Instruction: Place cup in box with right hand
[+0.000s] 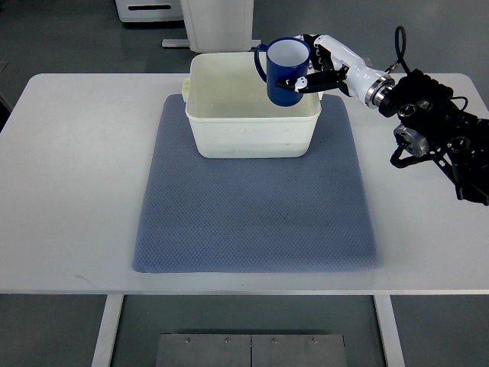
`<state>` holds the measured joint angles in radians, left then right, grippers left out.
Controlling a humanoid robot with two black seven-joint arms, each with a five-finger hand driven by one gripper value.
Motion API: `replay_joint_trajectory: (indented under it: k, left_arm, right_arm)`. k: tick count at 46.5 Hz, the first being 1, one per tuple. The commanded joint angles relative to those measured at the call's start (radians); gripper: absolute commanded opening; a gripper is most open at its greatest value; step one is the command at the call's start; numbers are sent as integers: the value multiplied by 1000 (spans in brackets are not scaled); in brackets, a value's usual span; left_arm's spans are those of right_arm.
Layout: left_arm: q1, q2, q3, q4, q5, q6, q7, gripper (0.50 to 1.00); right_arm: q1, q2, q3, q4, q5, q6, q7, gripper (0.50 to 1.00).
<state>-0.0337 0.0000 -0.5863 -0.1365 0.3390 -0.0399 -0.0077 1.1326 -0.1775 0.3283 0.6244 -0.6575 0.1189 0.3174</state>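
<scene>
A white table [69,191] carries a blue-grey textured mat [252,222], and at the mat's far edge stands an empty, cream-white rectangular plastic box [229,134]. Over the box's right rear corner hangs a dark blue ceramic cup with a white inside [286,73], upright, clamped by the fingers [313,79] of the white-and-black right hand [325,67]. Judging by this, the carry is done; next comes lowering the cup inside and letting go.

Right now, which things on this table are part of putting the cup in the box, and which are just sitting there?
Part of the job: blue cup, white box, right hand holding the cup.
Just there: blue mat, white table.
</scene>
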Motion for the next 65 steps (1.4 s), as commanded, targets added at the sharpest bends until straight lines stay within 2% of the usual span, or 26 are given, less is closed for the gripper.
replay_joint_trajectory:
  k: [1,11,22,23,27,28,31,32,65]
  left_arm:
    - [0,0,0,0,0,0,0,1000]
    - [0,0,0,0,0,0,0,1000]
    - [0,0,0,0,0,0,0,1000]
    - [0,0,0,0,0,0,0,1000]
    - [0,0,0,0,0,0,0,1000]
    - [0,0,0,0,0,0,0,1000]
    - [0,0,0,0,0,0,0,1000]
    - [0,0,-1,0,0,0,0,1000]
    - [0,0,0,0,0,0,0,1000]
  right_arm:
    - [-8,3,0,1,1,-13,0,500]
    - [-20,15,0,1,1,-59,2,500]
    - [-34,15,2,3,1,-74,12,500]
    - [-36,15,2,3,1,-74,12,512]
    - [-37,15,2,3,1,-74,12,675]
    - [-39,16,2,3,1,-74,12,729]
    - [-45,15,8,3,1,-74,12,988]
    - [-45,16,8,3,1,-74,12,997]
    - [-28,-3,12,12,6,-73,14,998]
